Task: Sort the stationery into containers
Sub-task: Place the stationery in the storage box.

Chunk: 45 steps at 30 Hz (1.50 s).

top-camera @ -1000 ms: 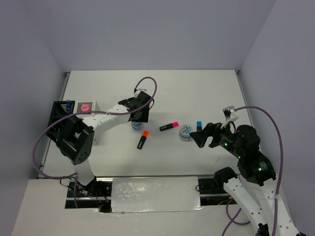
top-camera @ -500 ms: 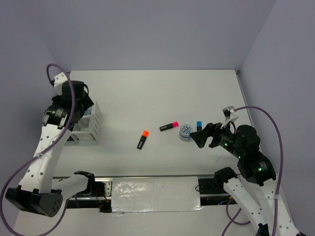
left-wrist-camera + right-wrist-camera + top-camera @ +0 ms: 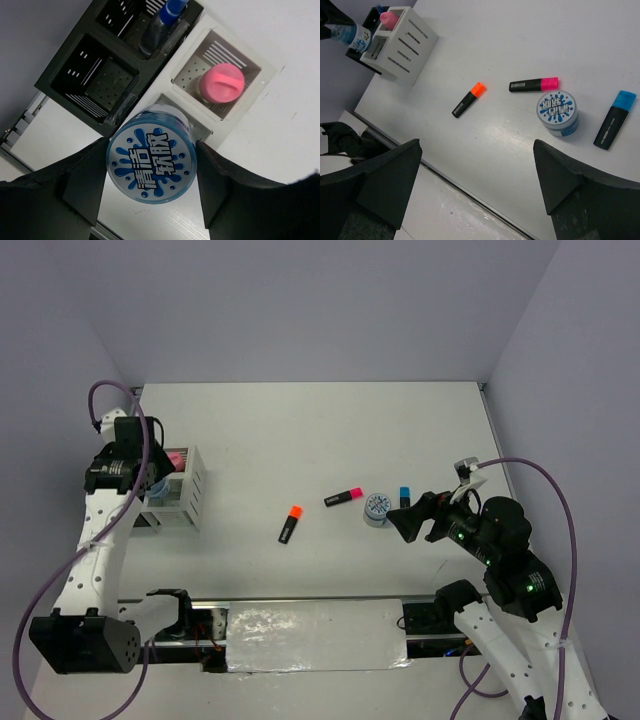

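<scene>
My left gripper (image 3: pixel 150 156) is shut on a round blue-white tin (image 3: pixel 151 162) and holds it over the white slotted box (image 3: pixel 265 75), beside the compartment with the pink glitter jar (image 3: pixel 221 85). The black pen holder (image 3: pixel 95 75) next to the box holds the blue-capped bottle (image 3: pixel 165 20). In the top view this gripper (image 3: pixel 150 483) is at the box (image 3: pixel 190 495). My right gripper (image 3: pixel 410 520) is open and empty, just right of the second tin (image 3: pixel 377 508). Orange (image 3: pixel 290 524), pink (image 3: pixel 343 497) and blue (image 3: pixel 403 496) highlighters lie mid-table.
In the right wrist view the orange highlighter (image 3: pixel 468 99), pink highlighter (image 3: pixel 533 85), second tin (image 3: pixel 557 112) and blue highlighter (image 3: pixel 615 120) lie apart from one another. The table's near edge and a metal rail run below them. Grey walls close the sides.
My left arm has swung from mid-table to the far left, carrying the tin to the white box. The right arm has barely moved.
</scene>
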Motion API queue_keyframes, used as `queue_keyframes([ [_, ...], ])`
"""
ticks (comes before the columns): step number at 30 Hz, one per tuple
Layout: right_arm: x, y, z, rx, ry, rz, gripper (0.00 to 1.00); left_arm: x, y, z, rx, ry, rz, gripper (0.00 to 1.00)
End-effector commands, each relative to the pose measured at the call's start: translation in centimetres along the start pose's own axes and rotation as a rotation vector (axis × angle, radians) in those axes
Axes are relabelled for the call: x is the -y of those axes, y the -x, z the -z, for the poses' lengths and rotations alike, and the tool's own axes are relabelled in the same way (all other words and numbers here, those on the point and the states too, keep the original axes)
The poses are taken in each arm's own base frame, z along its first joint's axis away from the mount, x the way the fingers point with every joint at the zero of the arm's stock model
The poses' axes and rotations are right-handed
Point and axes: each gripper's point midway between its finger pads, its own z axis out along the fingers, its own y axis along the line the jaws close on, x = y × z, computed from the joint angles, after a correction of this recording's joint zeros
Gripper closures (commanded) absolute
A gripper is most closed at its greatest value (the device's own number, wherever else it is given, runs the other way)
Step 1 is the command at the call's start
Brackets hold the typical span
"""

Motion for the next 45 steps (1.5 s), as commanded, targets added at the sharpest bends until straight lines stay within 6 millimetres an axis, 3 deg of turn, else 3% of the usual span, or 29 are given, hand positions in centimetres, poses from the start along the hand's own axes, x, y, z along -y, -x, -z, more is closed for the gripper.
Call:
queue_keyframes([
  [1, -0.3, 0.6, 0.0, 0.026, 0.017, 0.022, 0.0, 0.6, 1.1, -0.3, 0.042, -0.038, 0.008, 1.0],
  [12, -0.2, 0.4, -0.2, 0.023, 0.018, 0.018, 0.0, 1.0, -0.6, -1.8, 0.002, -0.048, -0.015, 1.0],
  [22, -0.1, 0.3, -0.1, 0.026, 0.015, 0.022, 0.0, 1.0, -0.6, -2.9, -0.025, -0.048, -0.008, 1.0],
  [26, -0.1, 0.3, -0.1, 0.028, 0.015, 0.019, 0.0, 1.0, -1.4, -3.4, -0.053, -0.048, -0.024, 0.92],
  [32, -0.1, 0.3, -0.1, 0.028, 0.017, 0.022, 0.0, 1.2, -1.9, -3.8, -0.08, -0.054, -0.05, 0.63],
  [41, 0.0, 0.3, 0.0, 0.027, 0.008, 0.026, 0.0, 0.6, -1.1, -3.1, -0.061, -0.025, -0.037, 0.05],
  [42, 0.0, 0.3, 0.0, 0.027, 0.009, 0.026, 0.0, 0.6, -0.9, -3.0, -0.056, -0.024, -0.035, 0.01],
  [45, -0.1, 0.4, 0.0, 0.029, 0.01, 0.028, 0.0, 0.8, -0.4, -2.6, -0.047, -0.039, -0.036, 0.01],
])
